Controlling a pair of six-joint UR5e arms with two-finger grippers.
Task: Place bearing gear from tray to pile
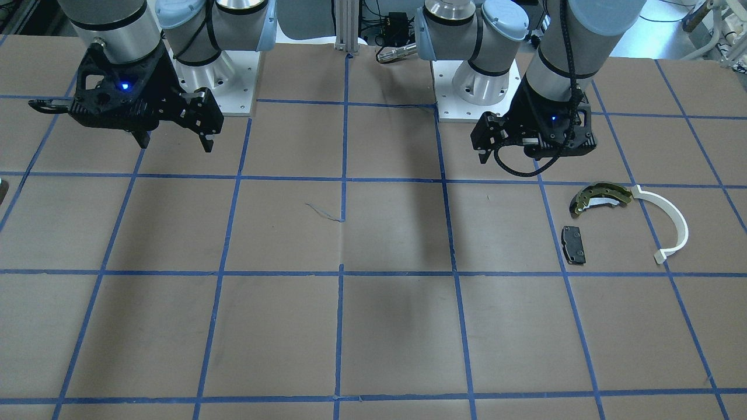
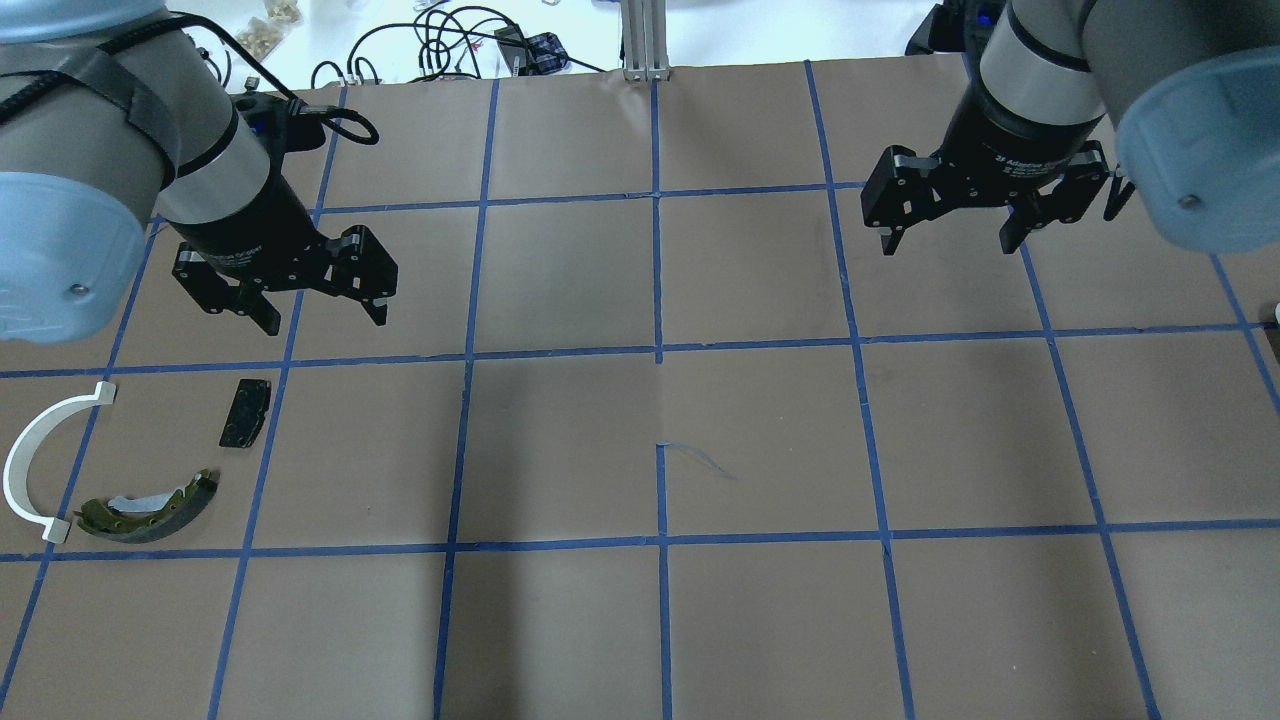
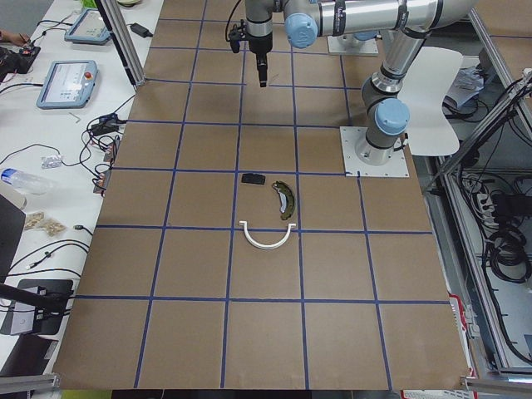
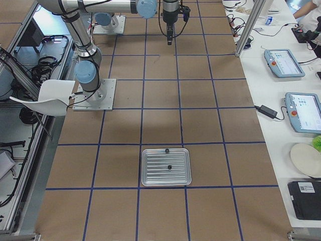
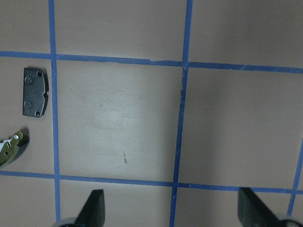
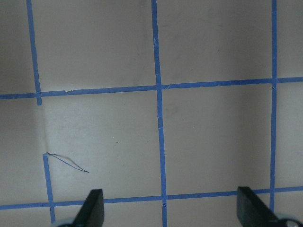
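Note:
The silver ridged tray [image 4: 150, 173] shows whole only in the exterior right view. Two tiny black knob-like parts are there: one [image 4: 169, 167] in the tray's middle, one [image 4: 166, 150] at its far rim; I cannot tell which is the bearing gear. The pile lies at the robot's left: olive-gold shoe [image 2: 150, 505], white arc strip [image 2: 30, 460], dark grey pad [image 2: 245, 412]. My left gripper [image 2: 325, 320] hangs open and empty above the table to the right of the pad. My right gripper [image 2: 950, 245] is open and empty, high over the right half, far from the tray.
The table is brown paper with a blue tape grid [image 2: 658, 350]. The arm bases [image 1: 478, 87] stand at the robot's edge. Cables and boxes [image 2: 450, 40] lie past the far edge. The pad [image 5: 35, 91] and the shoe's tip [image 5: 12, 146] show in the left wrist view.

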